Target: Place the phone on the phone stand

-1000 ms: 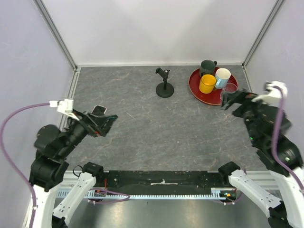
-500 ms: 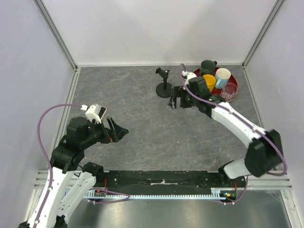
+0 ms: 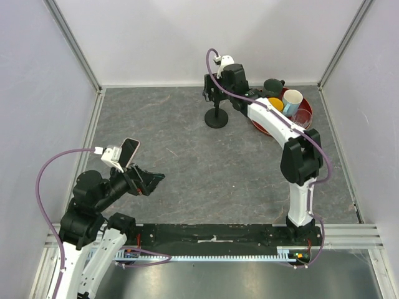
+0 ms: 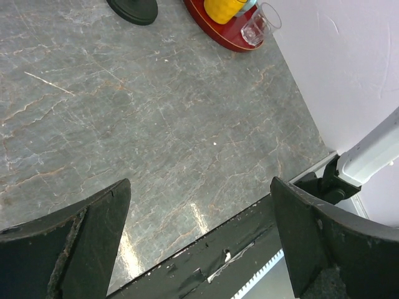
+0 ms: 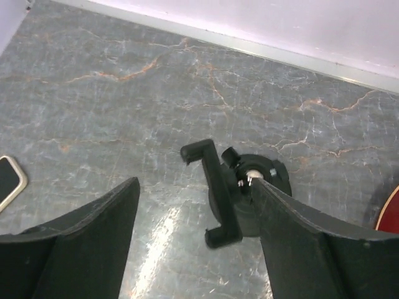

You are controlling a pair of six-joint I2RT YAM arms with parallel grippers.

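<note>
**Phone and stand: positions on bench**

Phone (image 3: 129,149): lies flat on the bench (image 3: 187,156), screen up, just beside the left arm's wrist. It is outside the left claw (image 3: 148,180), which is spread wide and empty.
Phone stand (image 3: 216,118): upright at the far side, well apart from the phone. The right claw (image 3: 214,93) hangs above its cradle, fingers released, gripping nothing.

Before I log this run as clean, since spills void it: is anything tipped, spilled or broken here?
Nothing stands out. The phone stand is upright, the cups sit upright on the red tray with nothing spilled, and the phone lies flat on the table.
</note>
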